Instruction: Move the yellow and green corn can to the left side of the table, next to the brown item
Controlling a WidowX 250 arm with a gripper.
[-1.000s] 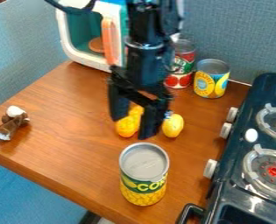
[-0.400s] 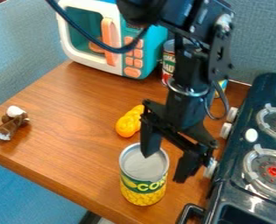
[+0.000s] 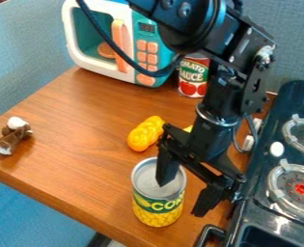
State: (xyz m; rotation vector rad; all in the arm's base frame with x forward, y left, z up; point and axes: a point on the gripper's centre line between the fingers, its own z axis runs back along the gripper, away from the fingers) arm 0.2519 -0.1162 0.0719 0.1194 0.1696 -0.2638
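The black gripper (image 3: 182, 198) hangs open at the right side of the corn can (image 3: 157, 210), which stands upright near the table's front edge. One finger is in front of the can's grey lid in this view, the other is to the right of the can, close to the stove. I cannot tell if either touches it. Behind the can lies a yellow braided toy bread (image 3: 145, 133). A bit of another yellow object (image 3: 188, 129) peeks out beside the arm, mostly hidden by it.
A toy microwave (image 3: 153, 47) and a tomato sauce can (image 3: 193, 77) stand at the back. The stove (image 3: 280, 154) with knobs borders the wooden table (image 3: 76, 159) on the right. A brown and white toy (image 3: 12, 136) lies at the left.
From above the yellow items, the gripper has moved toward the front and right, to the corn can, open throughout. The arm now hides the can at the back right.
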